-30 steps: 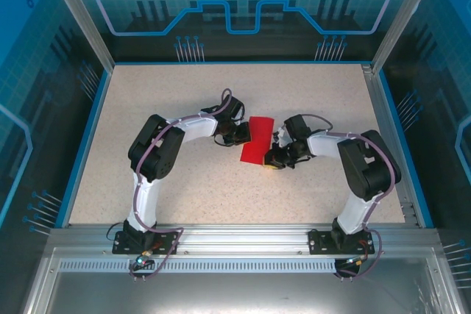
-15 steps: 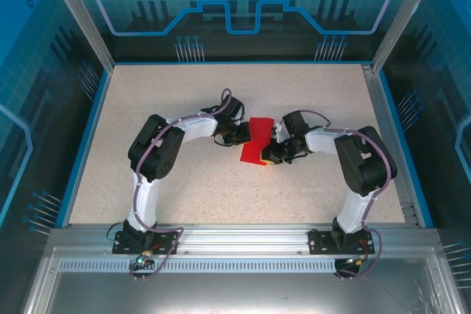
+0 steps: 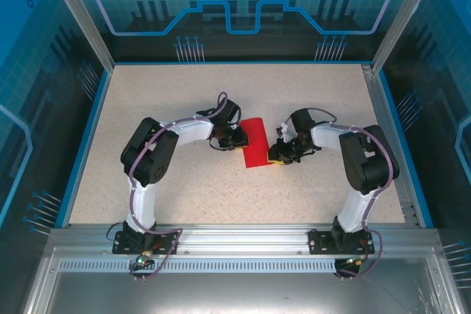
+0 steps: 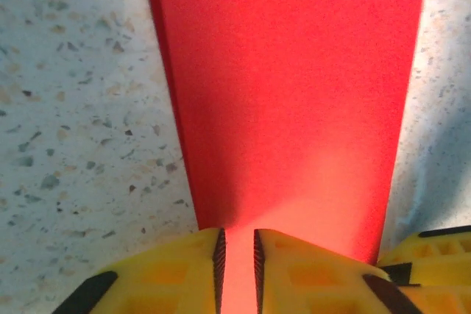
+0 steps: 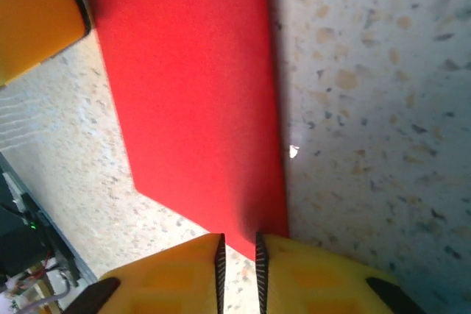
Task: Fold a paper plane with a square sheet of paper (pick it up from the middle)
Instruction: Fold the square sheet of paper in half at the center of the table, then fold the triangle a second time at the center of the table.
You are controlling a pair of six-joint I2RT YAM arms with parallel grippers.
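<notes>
The square sheet of paper [image 3: 255, 142] lies flat mid-table as a narrow red strip, seemingly folded. A finished paper plane is out of view. My left gripper [image 3: 240, 140] sits at the strip's left edge. In the left wrist view its yellow jaws [image 4: 237, 244] stand a narrow gap apart over the red paper [image 4: 287, 93]. My right gripper [image 3: 274, 156] is at the strip's near right corner. In the right wrist view its jaws [image 5: 237, 251] are slightly parted, with the corner of the paper [image 5: 191, 93] in the gap. Neither grips the paper.
The speckled table [image 3: 169, 93] is ringed by a blue rim and glass walls. The right gripper's yellow finger [image 4: 434, 255] shows beside the strip in the left wrist view. The left gripper's finger [image 5: 37, 20] shows at the top left of the right wrist view.
Both grippers have gone from shut to slightly parted. The red strip now slants the other way, its far end to the left, and both arms have shifted slightly.
</notes>
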